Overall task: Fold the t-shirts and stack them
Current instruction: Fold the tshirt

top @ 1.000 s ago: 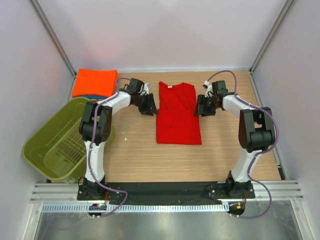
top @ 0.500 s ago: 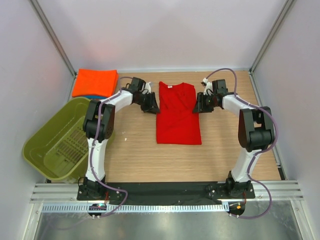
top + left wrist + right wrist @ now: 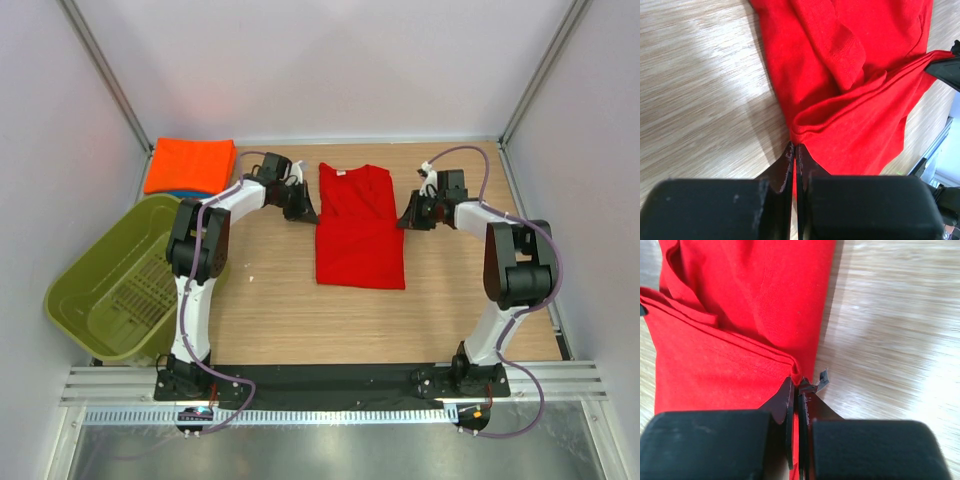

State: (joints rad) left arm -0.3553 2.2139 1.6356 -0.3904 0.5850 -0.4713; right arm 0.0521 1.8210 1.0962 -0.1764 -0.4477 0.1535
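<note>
The deep red t-shirt (image 3: 358, 230) lies as a rough rectangle in the middle of the table, neck label toward the far end. My left gripper (image 3: 311, 212) is shut on its left side edge. In the left wrist view the left gripper (image 3: 795, 146) pinches a bunched fold of the red t-shirt (image 3: 855, 115). My right gripper (image 3: 405, 220) is shut on the opposite edge, and the right wrist view shows the right gripper (image 3: 799, 383) clamped on the side edge of the red t-shirt (image 3: 725, 365). A crease runs across the cloth between the two grips. The orange t-shirt (image 3: 190, 164) lies folded at the far left, on top of the blue one (image 3: 183, 192).
The olive-green plastic basket (image 3: 75, 300) sits tilted at the left edge of the table, beside the left arm. Enclosure walls with metal posts border the table on the left, right and far sides. Bare wood shows in front of the red shirt.
Both grippers have closed on the red shirt's side edges. The right gripper has drawn slightly outward to the right, and the cloth between the grips has tightened into a crease.
</note>
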